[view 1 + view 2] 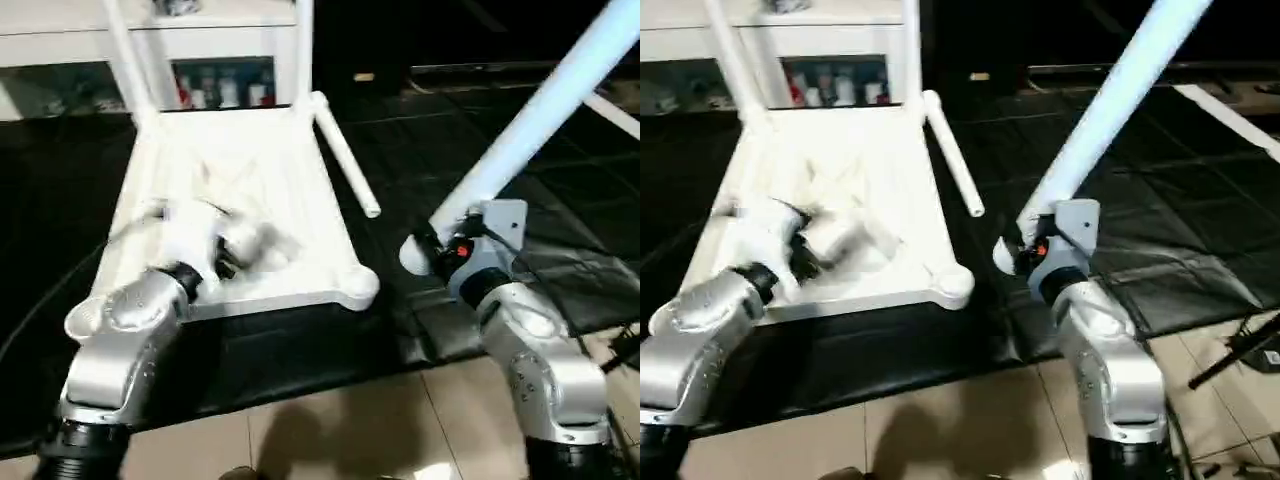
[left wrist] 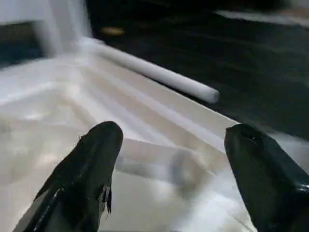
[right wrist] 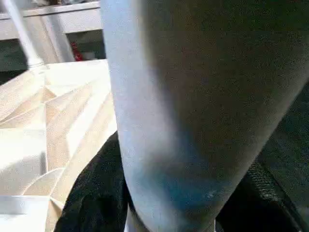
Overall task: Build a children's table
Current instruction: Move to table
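I see the table top lying upside down on the black floor mat, ribbed underside facing up. Two legs are already seated in the far corner sockets: the far-left leg and the far-right leg, both standing upright. A third leg projects from the far-right corner region and slants out over the mat; I cannot tell whether it is seated or merely resting there. The near-right corner socket is unfilled.

My left tool hovers over the ribbed underside on the near-left part of the top. Its two black fingers stand wide apart with nothing gripped between them. A short white cylindrical piece lies on the ribs beyond the fingertips; I cannot identify it.

My right tool is closed around the fourth leg near its lower end. This leg rises diagonally up and away to the right, clear of the table top, with its lower end just beside the near-right corner. In the right wrist view the leg sits directly between the fingers.

A white cabinet with glass doors stands behind the table top. Tiled floor shows nearest to me.
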